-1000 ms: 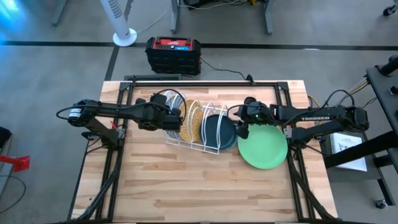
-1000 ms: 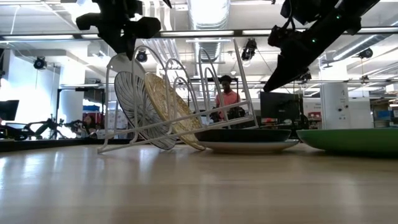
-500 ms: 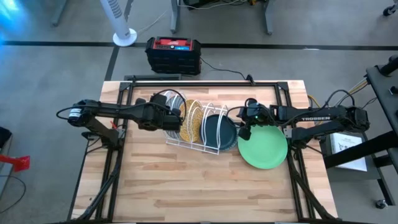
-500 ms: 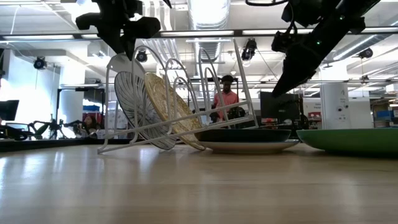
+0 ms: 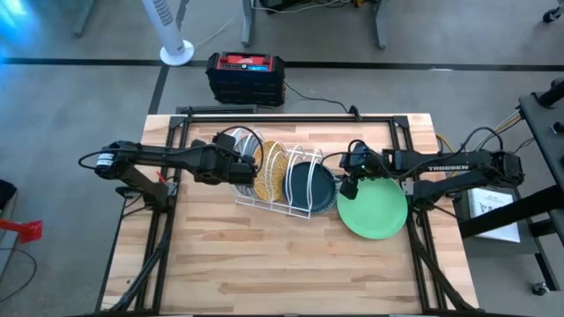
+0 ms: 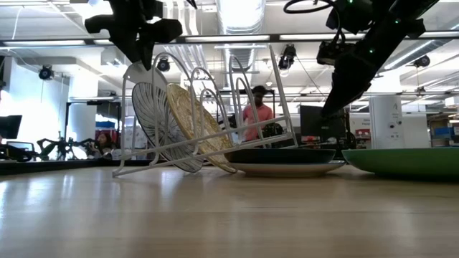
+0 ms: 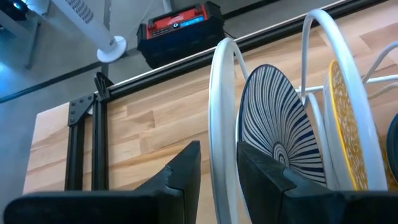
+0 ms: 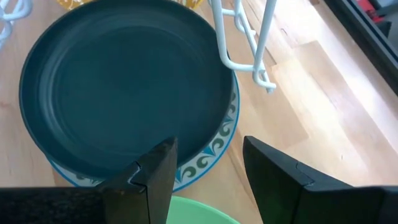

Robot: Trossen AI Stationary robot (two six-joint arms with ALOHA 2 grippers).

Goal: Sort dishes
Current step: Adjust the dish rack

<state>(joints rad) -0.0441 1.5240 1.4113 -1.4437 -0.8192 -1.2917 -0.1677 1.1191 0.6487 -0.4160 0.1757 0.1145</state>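
Dishes: dark teal plate (image 8: 124, 87) lies on a patterned plate (image 8: 211, 155), green plate (image 5: 374, 210) beside.
Right end effector (image 8: 205, 165): fingers apart, above the teal plate's edge.
Left end effector (image 7: 217, 171): fingers astride a rack (image 7: 219, 112) wire, apart.

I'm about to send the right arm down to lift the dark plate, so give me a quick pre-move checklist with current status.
1. Right gripper open, holding nothing: ok.
2. Right gripper over the near rim of the dark teal plate: ok.
3. Teal plate free to lift alone: not ok, it rests on a patterned plate.
4. Green plate flat on the table, beside the stack: ok.
5. Left gripper straddles a white rack wire: grip cannot tell.
6. Striped plate and yellow plate upright in the rack: ok.
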